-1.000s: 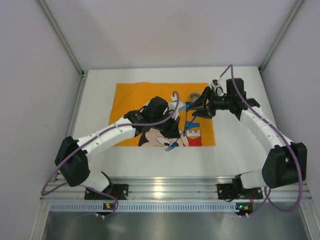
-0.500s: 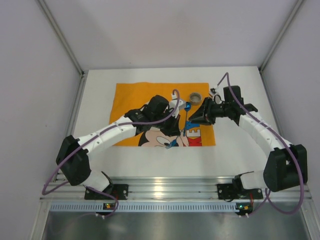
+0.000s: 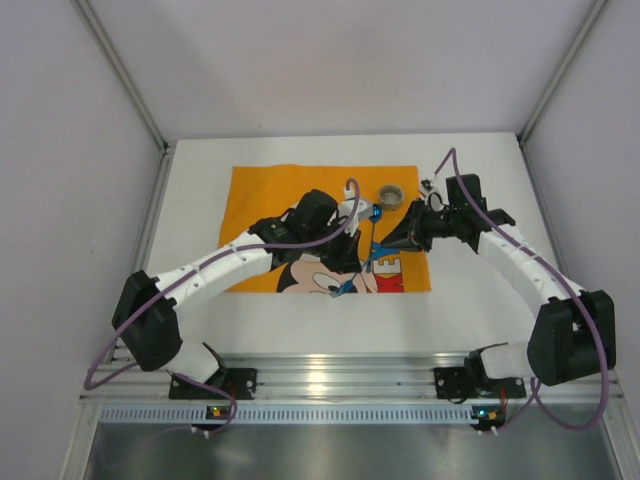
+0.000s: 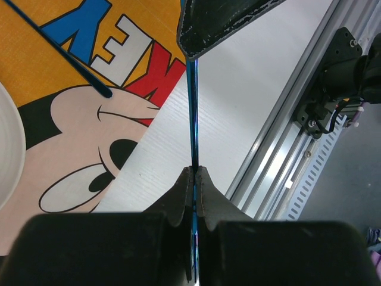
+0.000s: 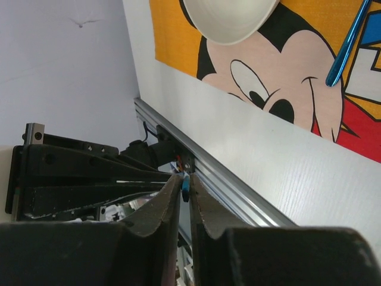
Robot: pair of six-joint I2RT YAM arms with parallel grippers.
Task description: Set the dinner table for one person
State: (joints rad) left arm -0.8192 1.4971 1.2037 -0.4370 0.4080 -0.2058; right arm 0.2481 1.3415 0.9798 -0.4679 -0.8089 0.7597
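My left gripper (image 3: 349,268) is over the orange Mickey Mouse mat (image 3: 262,195), shut on a thin blue utensil (image 4: 192,113) that I see edge-on. The utensil reaches from the left jaws across to my right gripper (image 3: 387,240). The right jaws are drawn in round its far tip (image 5: 186,186). A second blue utensil (image 3: 373,232) lies flat on the mat beside the red and blue letters. A white bowl (image 5: 229,18) sits on the mat; in the top view the left arm hides it. The mat lies on the white dinner table (image 3: 480,310).
A small round brownish ring-shaped object (image 3: 391,193) stands near the mat's far right corner. The silver rail (image 3: 330,375) runs along the near edge by both arm bases. Grey walls close in the table on the left, right and back.
The right gripper has come down and toward the near edge, and its jaws have closed from wide open onto the held utensil's tip. The left arm has stayed still.
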